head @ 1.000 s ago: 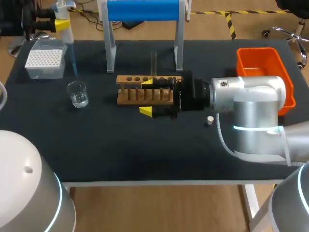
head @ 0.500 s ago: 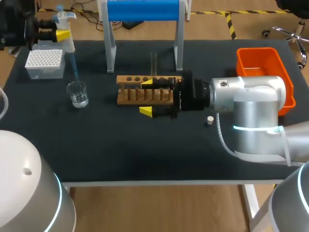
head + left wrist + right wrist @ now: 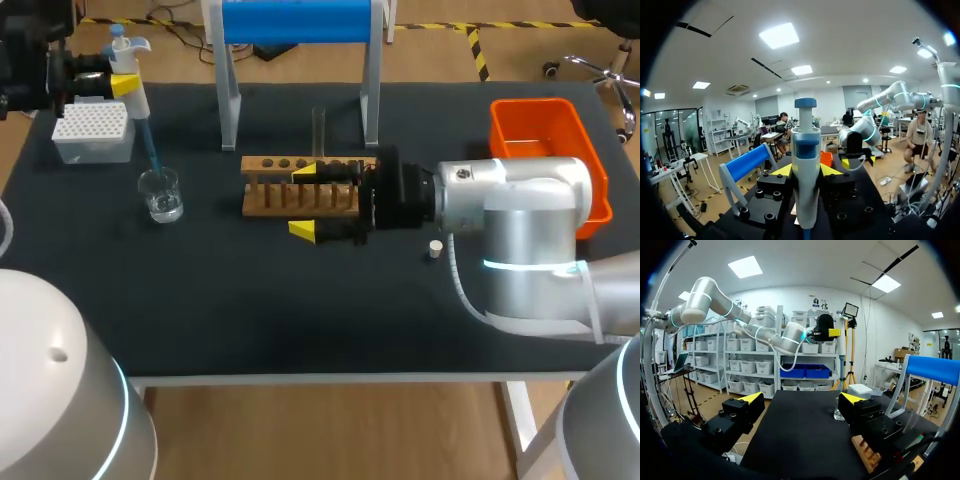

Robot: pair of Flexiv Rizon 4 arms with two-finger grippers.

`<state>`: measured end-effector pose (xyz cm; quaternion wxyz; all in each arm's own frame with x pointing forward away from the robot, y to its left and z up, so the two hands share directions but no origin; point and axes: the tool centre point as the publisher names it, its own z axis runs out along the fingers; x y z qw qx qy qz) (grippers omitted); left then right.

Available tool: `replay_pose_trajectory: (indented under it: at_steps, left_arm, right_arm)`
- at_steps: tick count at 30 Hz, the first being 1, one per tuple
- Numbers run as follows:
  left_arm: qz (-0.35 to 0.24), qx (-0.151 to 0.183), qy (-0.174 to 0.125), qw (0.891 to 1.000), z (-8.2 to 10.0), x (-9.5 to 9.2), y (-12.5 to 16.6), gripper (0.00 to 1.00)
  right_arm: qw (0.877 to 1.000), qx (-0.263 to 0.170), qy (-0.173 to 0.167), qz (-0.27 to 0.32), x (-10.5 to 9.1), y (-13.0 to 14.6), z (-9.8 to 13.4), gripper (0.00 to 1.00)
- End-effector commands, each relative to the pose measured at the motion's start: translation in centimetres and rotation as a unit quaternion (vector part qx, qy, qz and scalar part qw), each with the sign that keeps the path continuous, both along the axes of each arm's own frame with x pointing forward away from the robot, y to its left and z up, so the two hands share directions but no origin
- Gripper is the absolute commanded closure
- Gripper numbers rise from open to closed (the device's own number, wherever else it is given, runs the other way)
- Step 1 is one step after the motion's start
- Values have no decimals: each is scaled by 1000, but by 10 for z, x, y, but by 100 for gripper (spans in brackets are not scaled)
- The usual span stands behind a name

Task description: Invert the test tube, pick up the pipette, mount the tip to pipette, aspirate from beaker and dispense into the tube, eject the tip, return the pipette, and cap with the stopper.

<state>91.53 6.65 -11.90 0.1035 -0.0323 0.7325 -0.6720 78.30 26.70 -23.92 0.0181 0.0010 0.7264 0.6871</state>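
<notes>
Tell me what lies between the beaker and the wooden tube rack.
Nothing. In the head view, the stretch of black table between the beaker and the wooden tube rack is bare.

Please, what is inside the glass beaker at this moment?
The blue tip of the pipette points down into the mouth of the beaker, and a little clear liquid lies at the bottom. Whether the tip's end touches the liquid cannot be seen.

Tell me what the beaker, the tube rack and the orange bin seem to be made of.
The beaker looks like clear glass, possibly plastic: the table shows through. The tube rack looks like bare wood: matt brown, with drilled holes. The orange bin is likely moulded plastic: even bright colour, rounded rim.
</notes>
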Motion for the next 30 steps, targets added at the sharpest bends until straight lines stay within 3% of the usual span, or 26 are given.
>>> replay_pose_trajectory:
  at_steps: [1,22,30]
  left_arm:
    - [-1,1,0,1000,0,1,0,100]
    - [-1,1,0,1000,0,1,0,100]
    - [-1,1,0,1000,0,1,0,100]
  right_arm:
    - [1000,0,0,0,-1,-2,0,0]
    - [1000,0,0,0,-1,-2,0,0]
    - [999,-17,-3,-38,-5,32,0,0]
